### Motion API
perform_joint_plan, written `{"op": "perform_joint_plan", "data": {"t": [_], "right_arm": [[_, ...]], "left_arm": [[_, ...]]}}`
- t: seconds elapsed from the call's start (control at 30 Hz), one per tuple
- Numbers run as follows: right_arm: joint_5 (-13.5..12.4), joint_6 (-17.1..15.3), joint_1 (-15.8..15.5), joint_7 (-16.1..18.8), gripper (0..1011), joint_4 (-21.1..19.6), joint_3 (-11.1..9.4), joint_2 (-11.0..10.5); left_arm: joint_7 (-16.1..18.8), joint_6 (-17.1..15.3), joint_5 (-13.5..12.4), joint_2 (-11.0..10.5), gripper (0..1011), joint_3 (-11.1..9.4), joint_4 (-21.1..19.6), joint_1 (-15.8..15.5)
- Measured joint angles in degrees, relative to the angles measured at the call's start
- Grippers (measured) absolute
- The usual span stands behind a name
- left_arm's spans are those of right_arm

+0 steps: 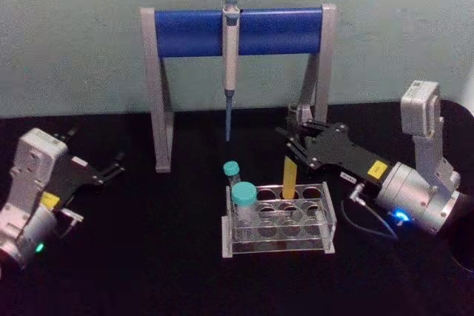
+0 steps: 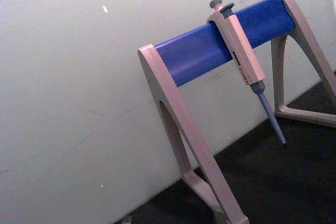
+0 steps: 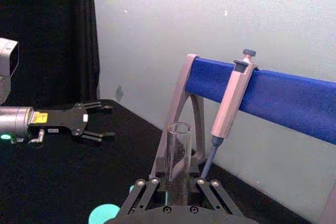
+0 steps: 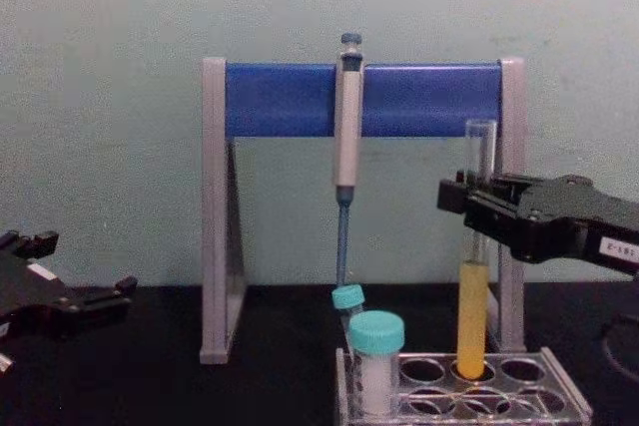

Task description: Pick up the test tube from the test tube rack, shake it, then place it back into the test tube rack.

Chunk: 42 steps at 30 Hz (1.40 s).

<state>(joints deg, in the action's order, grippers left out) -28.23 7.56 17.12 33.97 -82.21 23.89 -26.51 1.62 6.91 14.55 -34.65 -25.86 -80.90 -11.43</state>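
Here the right gripper (image 1: 295, 143) reaches in from the right and stands above the back row of the rack (image 1: 326, 221). Its jaws are pinched on the upper, clear part of the test tube (image 4: 472, 316). The tube stands upright, and its bottom end sits in a back-row hole towards the rack's right side. Yellow liquid fills the lower part of the tube, and the open mouth rises above the gripper. In the right wrist view, the glass stands straight up between the two finger links.

Two teal-capped tubes are at the left end of the rack. One (image 1: 244, 196) is in the front row and the other (image 1: 232, 171) is just behind it, leaning a little. Both are apart from the test tube.

Behind the rack stands the stand (image 1: 194, 32), which has grey legs and a blue crossbar. A grey pipette (image 1: 230, 57) hangs from the middle of the bar with its tip pointing down.

The left gripper (image 1: 116, 165) is well to the left over the black table (image 1: 148, 275). It is clear of the rack, its jaws are spread and it holds nothing.
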Motion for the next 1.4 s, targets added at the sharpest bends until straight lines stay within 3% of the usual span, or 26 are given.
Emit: {"op": "perform_joint_plan", "data": {"t": [1.4], "right_arm": [[1.12, -0.25, 1.14, 1.08, 237, 4.73, 1.05, 1.37]], "left_arm": [[0.0, 0.0, 0.0, 0.0, 1001, 0.0, 0.0, 0.0]]}}
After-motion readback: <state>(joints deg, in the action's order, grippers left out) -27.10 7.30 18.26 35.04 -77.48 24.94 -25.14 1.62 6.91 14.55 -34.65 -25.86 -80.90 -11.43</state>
